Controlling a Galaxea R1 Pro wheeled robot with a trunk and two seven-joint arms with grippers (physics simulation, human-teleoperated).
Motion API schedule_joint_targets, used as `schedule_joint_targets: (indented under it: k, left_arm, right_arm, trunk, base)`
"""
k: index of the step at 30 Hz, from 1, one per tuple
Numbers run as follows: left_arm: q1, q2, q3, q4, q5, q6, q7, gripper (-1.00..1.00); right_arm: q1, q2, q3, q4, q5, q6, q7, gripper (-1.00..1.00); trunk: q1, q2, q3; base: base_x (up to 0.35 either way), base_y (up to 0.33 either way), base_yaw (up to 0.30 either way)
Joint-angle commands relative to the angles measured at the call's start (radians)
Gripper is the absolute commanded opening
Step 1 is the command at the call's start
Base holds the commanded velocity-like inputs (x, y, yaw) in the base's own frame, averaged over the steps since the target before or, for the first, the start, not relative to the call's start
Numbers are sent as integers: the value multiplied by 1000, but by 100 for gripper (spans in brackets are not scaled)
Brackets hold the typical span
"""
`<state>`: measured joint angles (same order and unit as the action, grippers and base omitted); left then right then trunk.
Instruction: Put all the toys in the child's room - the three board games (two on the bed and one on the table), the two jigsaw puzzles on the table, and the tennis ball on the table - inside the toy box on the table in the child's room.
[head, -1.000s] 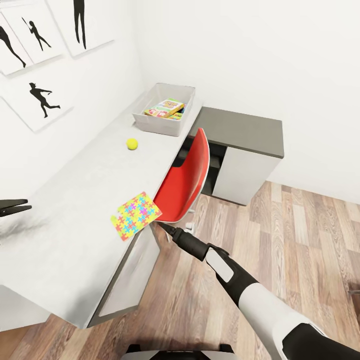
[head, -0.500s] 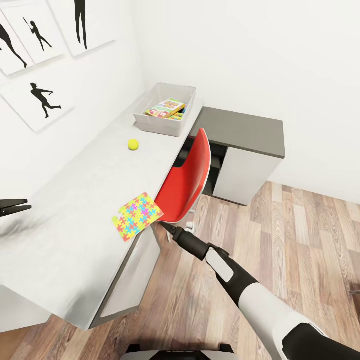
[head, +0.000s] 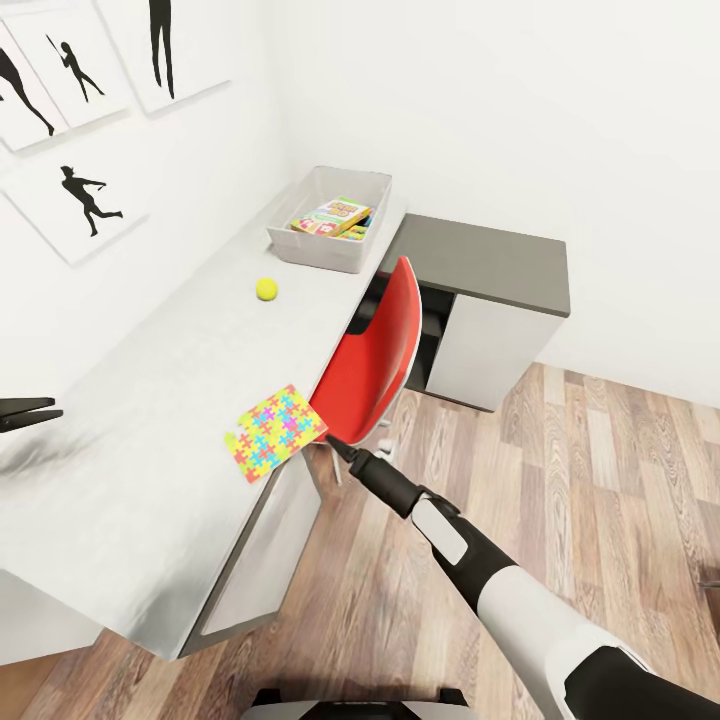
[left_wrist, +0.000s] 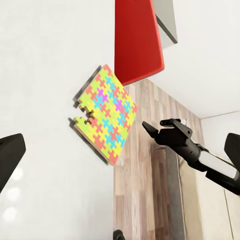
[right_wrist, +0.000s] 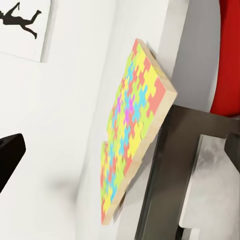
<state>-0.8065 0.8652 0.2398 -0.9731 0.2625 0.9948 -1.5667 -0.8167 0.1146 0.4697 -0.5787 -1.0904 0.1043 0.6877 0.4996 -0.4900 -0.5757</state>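
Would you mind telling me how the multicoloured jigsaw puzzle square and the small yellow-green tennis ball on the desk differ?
The multicoloured jigsaw puzzle square is flat, thin and many-coloured; the small yellow-green tennis ball is round and one colour. The puzzle overhangs the front edge of the light-grey desk top beside the red chair; the ball sits well inside the edge, nearer the light-grey toy box. The puzzle is much wider. Both lie outside the box.

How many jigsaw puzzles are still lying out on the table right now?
1. One jigsaw puzzle lies at the table's front edge, overhanging it, beside the red chair. Another may sit hidden in the toy box under the board game.
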Motion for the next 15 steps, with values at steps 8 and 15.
schedule_joint_targets:
  k: [8, 15]
  left_arm:
    - [0, 1, 0, -1, -1, 11, -4, 100]
    - [0, 1, 1, -1, -2, 11, -4, 100]
  right_arm:
    - [-1, 0, 1, 9, -11, -9, 2, 100]
    - [-1, 0, 2, 12, -12, -11, 1, 100]
  trunk:
    - [0, -1, -1]
    - [0, -1, -1]
  base:
    - [0, 0, 0]
    - [0, 0, 0]
